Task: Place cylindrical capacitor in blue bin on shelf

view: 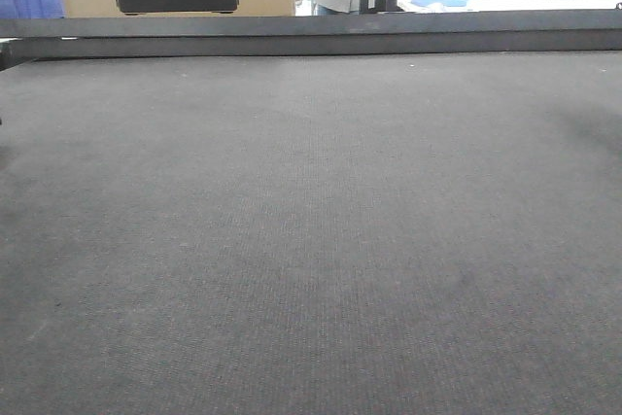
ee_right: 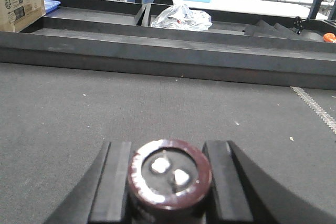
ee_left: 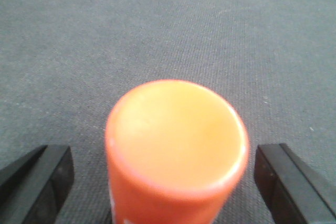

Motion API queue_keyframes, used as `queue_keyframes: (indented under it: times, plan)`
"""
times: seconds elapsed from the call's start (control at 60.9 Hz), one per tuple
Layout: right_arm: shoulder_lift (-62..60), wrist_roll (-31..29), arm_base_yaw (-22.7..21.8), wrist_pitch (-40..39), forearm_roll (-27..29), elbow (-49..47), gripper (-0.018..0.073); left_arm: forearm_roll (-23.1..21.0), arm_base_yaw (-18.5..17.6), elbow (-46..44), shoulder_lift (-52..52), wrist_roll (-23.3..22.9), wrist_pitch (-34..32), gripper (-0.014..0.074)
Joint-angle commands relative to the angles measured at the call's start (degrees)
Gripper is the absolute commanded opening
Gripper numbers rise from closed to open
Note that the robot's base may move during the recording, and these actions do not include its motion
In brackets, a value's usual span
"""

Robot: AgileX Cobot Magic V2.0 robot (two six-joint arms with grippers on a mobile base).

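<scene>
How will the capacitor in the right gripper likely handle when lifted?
The cylindrical capacitor looks rigid, so the right gripper gripping it should not crush it. Its smooth round sleeve could slip or twist between the flat pads. Laid sideways, it would probably roll.

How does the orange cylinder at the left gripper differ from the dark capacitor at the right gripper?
The orange cylinder is bright orange with a plain top; the cylindrical capacitor has a dark brown sleeve and a black top with two silvery terminals. The left gripper stands open, fingers clear of the orange cylinder; the right gripper presses the cylindrical capacitor's sides. Both are round and sit between gripper fingers.
</scene>
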Motion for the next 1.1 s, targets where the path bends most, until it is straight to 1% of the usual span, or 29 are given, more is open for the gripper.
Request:
queue_keyframes:
  times: [0.0, 0.033, 0.098, 0.164, 0.181, 0.246, 0.312, 0.394, 0.46, 0.591, 0.657, 0.722, 0.821, 0.936, 0.968, 1.083]
  plan:
    - [-0.8, 0.1, -0.1, -0.2, 0.1, -0.3, -0.0097, -0.3, -0.2, -1.0, 0.1, -0.1, -1.6, 0.0561]
    - [-0.8, 0.1, -0.1, 0.1, 0.1, -0.3, -0.0097, -0.3, -0.2, -0.9, 0.1, -0.1, -2.1, 0.0532]
    - [-0.8, 0.1, -0.1, 0.5, 0.1, -0.3, -0.0097, -0.3, -0.2, -0.9, 0.1, -0.1, -2.7, 0.0413]
    - [-0.9, 0.1, -0.1, 1.1, 0.1, -0.3, -0.0097, -0.3, -0.2, -0.9, 0.0, -0.1, -2.7, 0.0250]
    - [-1.1, 0.1, -0.1, 1.5, 0.1, -0.3, -0.0097, -0.3, -0.2, -0.9, 0.0, -0.1, -2.7, 0.0197]
    - [-2.2, 0.1, -0.1, 4.7, 0.1, -0.5, -0.0097, -0.3, -0.2, -0.9, -0.2, -0.1, -2.7, 0.0020]
    - [-3.6, 0.1, -0.1, 8.3, 0.1, -0.5, -0.0097, -0.3, -0.2, -0.9, -1.1, -0.1, -2.4, -0.0113]
    - [-5.7, 0.1, -0.1, 14.0, 0.1, -0.5, -0.0097, 0.0, -0.2, -0.9, -3.1, -0.1, -1.0, -0.0111]
    - [-7.8, 0.1, 0.0, 19.3, 0.1, -0.5, -0.0097, 1.2, -0.2, -0.9, -6.1, -0.1, 1.8, -0.0111]
    - [-12.0, 0.1, 1.2, 28.6, 0.1, -0.5, -0.0099, 5.2, -0.7, -1.1, -14.8, -0.1, 11.6, -0.0111]
    - [-13.9, 0.1, 2.3, 31.0, 0.1, -0.5, -0.0099, 5.7, -1.5, -1.7, -20.0, -0.1, 17.9, -0.0111]
    - [-16.2, 0.1, 3.7, 33.7, 0.4, -0.5, -0.0099, 6.0, -2.8, -3.2, -25.0, -0.1, 26.0, -0.0111]
    - [-19.8, 0.1, 5.7, 38.6, 0.9, -0.5, -0.0099, 7.4, -5.1, -5.8, -30.7, -0.1, 36.4, -0.0111]
    - [-24.2, 0.1, 7.3, 45.4, 3.3, -0.5, -0.0099, 7.4, -8.6, -8.7, -36.6, -0.1, 44.3, -0.0111]
    - [-26.2, 0.1, 7.7, 47.7, 4.4, -0.5, -0.0099, 7.4, -10.3, -9.6, -38.6, -0.1, 47.6, -0.0111]
    - [-32.3, 0.1, 8.1, 53.1, 5.8, -0.5, -0.0099, 7.4, -13.5, -10.8, -44.4, -0.1, 52.9, -0.0111]
